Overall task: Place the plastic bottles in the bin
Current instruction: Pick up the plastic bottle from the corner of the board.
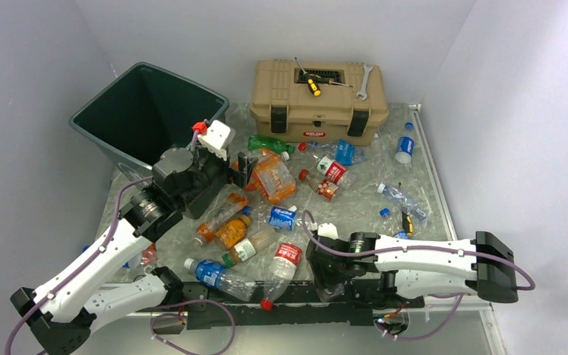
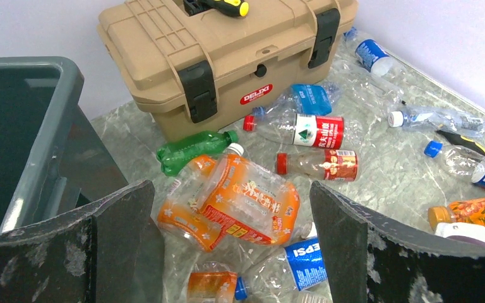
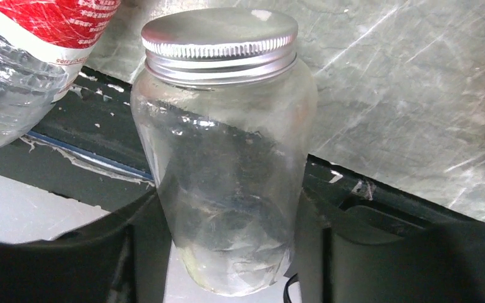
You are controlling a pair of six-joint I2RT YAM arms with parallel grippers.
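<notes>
Many plastic bottles lie scattered on the table. My left gripper (image 1: pixel 238 167) (image 2: pixel 230 189) hangs open above a crushed orange bottle (image 1: pixel 272 177) (image 2: pixel 240 202), nothing between its fingers. A green bottle (image 2: pixel 192 148) and a blue-labelled clear bottle (image 2: pixel 303 259) lie near it. The dark green bin (image 1: pixel 92 122) (image 2: pixel 31 126) stands just left of this gripper. At the near edge my right gripper (image 1: pixel 327 285) (image 3: pixel 227 208) has both fingers against the sides of a clear bottle with a silver cap (image 3: pixel 227 126). A red-labelled clear bottle (image 3: pixel 25 38) lies just beside it.
The tan toolbox (image 1: pixel 318 96) stands at the back with a yellow-handled screwdriver (image 1: pixel 310 83) and a wrench (image 1: pixel 364 81) on its lid. More bottles lie along the right side (image 1: pixel 403 200). White walls close in the table.
</notes>
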